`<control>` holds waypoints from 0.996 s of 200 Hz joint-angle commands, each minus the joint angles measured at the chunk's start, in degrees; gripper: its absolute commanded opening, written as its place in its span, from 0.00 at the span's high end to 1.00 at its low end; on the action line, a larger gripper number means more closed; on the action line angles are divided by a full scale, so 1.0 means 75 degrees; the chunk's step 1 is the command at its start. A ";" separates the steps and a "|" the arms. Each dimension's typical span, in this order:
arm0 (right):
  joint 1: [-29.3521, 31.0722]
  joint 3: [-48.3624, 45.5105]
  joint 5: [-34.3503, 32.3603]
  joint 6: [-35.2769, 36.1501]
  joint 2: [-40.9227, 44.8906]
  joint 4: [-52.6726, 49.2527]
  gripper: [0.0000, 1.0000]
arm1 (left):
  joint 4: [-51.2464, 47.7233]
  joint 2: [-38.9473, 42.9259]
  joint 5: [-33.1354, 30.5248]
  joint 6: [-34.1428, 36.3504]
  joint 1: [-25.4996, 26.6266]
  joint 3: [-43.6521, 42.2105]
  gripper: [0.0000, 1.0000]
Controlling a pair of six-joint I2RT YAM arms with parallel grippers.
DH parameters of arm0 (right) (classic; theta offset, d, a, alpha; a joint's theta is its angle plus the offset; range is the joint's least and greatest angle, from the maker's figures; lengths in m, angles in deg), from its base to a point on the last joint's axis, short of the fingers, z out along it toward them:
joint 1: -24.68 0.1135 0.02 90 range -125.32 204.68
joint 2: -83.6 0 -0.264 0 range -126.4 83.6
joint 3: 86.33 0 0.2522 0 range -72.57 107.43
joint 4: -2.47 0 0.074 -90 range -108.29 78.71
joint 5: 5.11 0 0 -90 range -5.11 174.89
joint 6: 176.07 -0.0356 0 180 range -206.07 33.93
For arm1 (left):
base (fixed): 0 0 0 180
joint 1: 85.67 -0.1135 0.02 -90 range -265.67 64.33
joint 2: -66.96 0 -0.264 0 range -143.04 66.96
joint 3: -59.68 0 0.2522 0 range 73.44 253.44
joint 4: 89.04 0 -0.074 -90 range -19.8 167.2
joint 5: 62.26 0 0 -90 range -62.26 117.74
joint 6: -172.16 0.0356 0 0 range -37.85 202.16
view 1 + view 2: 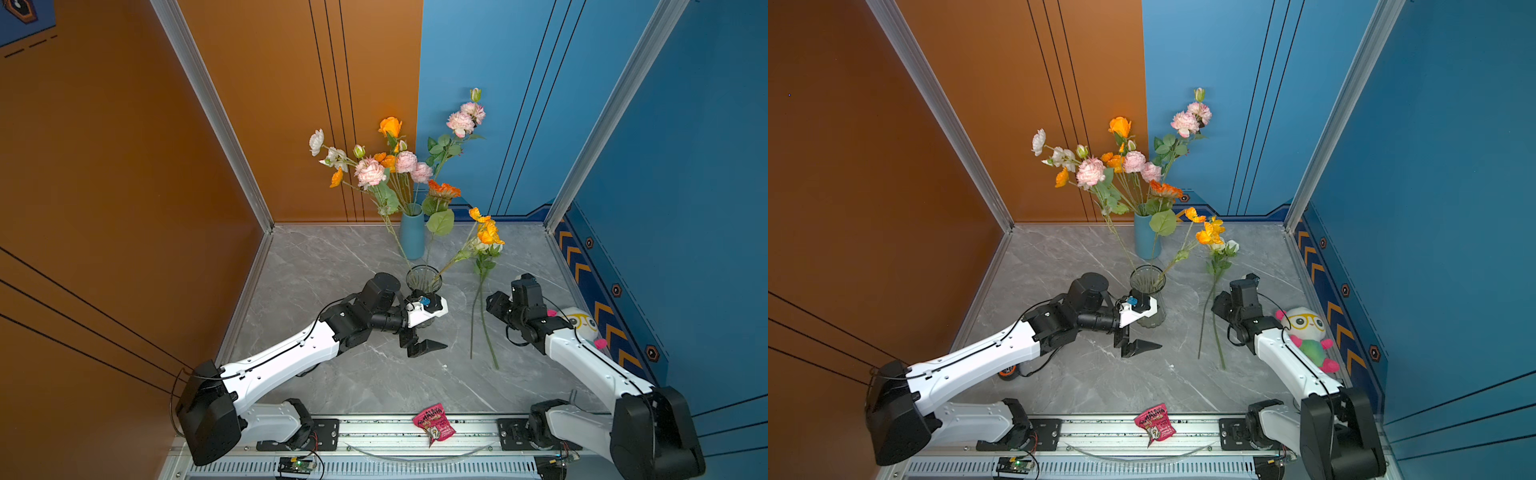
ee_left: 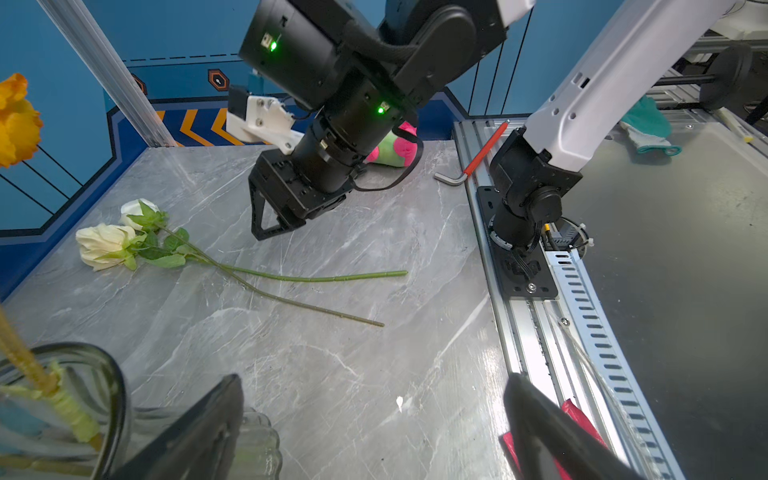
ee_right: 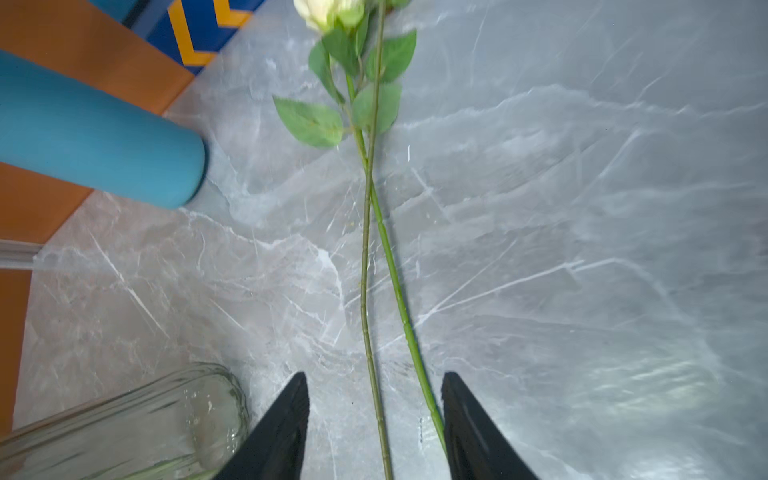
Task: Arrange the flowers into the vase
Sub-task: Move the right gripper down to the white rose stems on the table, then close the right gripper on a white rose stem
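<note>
As I judge it, the step in hand is the pickup of the next flowers. The right claw (image 3: pixel 372 376) sits low over the table, released. Its jaws stand on either side of two crossed green stems (image 3: pixel 369 183), which run ahead of it to white blooms (image 2: pixel 104 245); nothing is grasped yet. The next move calls for a firm clench on the stems, then a lift toward the glass vase (image 3: pixel 124 424) just beside this claw, or the blue vase (image 3: pixel 104 137) farther ahead. The left claw (image 2: pixel 374 380) hangs released and empty by the glass vase. Around both claws stand an orange wall (image 1: pixel 104 166) and a blue wall (image 1: pixel 685 145). Under them lies the grey marble table (image 3: pixel 582 208), and a pink snack packet (image 1: pixel 433 424) lies well behind them.
</note>
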 commanded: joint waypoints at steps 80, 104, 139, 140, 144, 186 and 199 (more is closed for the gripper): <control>-0.0248 0.1052 0.1040 -0.0714 -0.2779 0.2056 0.62 | -0.0431 -0.0094 -0.0249 0.0312 0.0165 0.0282 0.02; -0.0251 0.1186 0.0894 -0.0676 -0.3049 0.2020 0.63 | -0.0440 -0.0085 -0.0272 0.0332 0.0167 0.0275 0.02; -0.0234 0.1349 0.0858 -0.0674 -0.3405 0.1940 0.66 | -0.0465 -0.0069 -0.0293 0.0353 0.0171 0.0275 0.02; -0.0231 0.1355 0.0853 -0.0674 -0.3408 0.1930 0.66 | -0.0465 -0.0071 -0.0294 0.0354 0.0168 0.0275 0.02; -0.0231 0.1372 0.0829 -0.0653 -0.3412 0.1892 0.66 | -0.0466 -0.0074 -0.0290 0.0354 0.0168 0.0275 0.02; -0.0189 0.1444 0.0549 -0.0454 -0.3530 0.1674 0.66 | -0.0466 -0.0091 -0.0277 0.0344 0.0172 0.0287 0.02; -0.0194 0.1509 0.0524 -0.0396 -0.3633 0.1636 0.66 | -0.0460 -0.0093 -0.0272 0.0344 0.0177 0.0287 0.02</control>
